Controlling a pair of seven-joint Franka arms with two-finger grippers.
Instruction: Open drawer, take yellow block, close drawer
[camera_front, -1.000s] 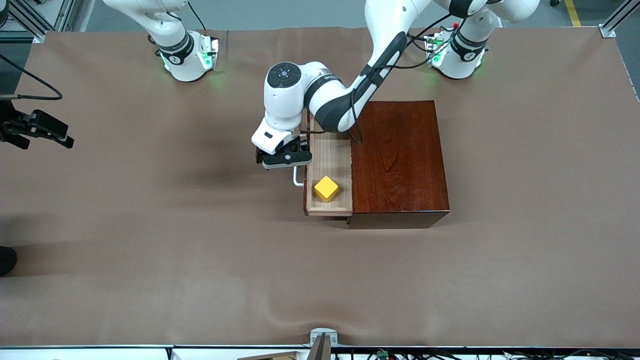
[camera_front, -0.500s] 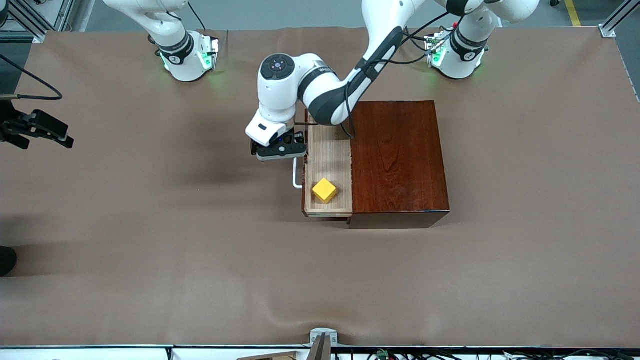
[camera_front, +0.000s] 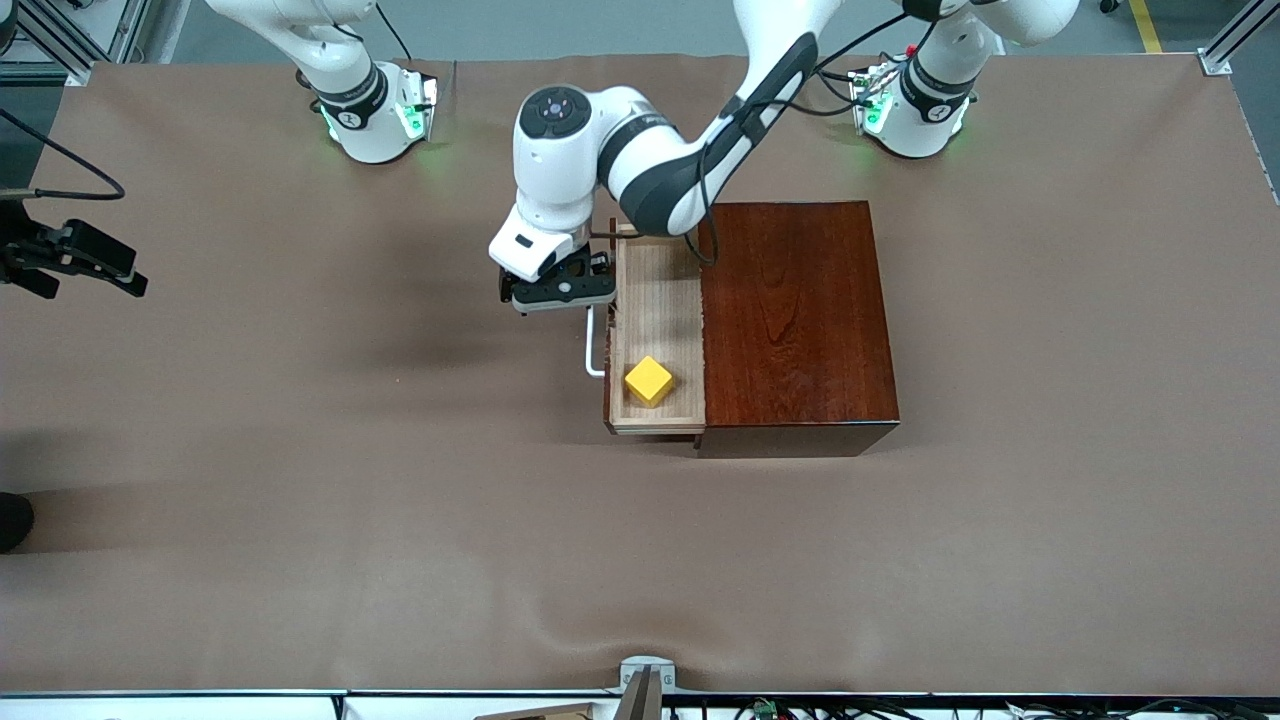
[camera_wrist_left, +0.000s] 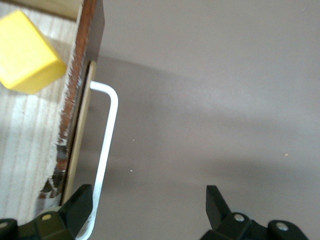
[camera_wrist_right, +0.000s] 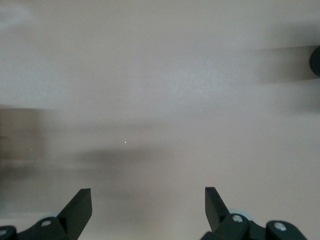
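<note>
The drawer (camera_front: 655, 335) is a light-wood tray with a white bar handle (camera_front: 592, 345). It stands pulled out of a glossy reddish-brown wooden box (camera_front: 795, 320), toward the right arm's end of the table. The yellow block (camera_front: 649, 380), a small plain cube, lies inside the drawer, in the part nearer the front camera.

The yellow block (camera_front: 649, 380) is sitting in the drawer (camera_front: 657, 300), which is projecting from the box (camera_front: 795, 320) toward the right arm's end.
</note>
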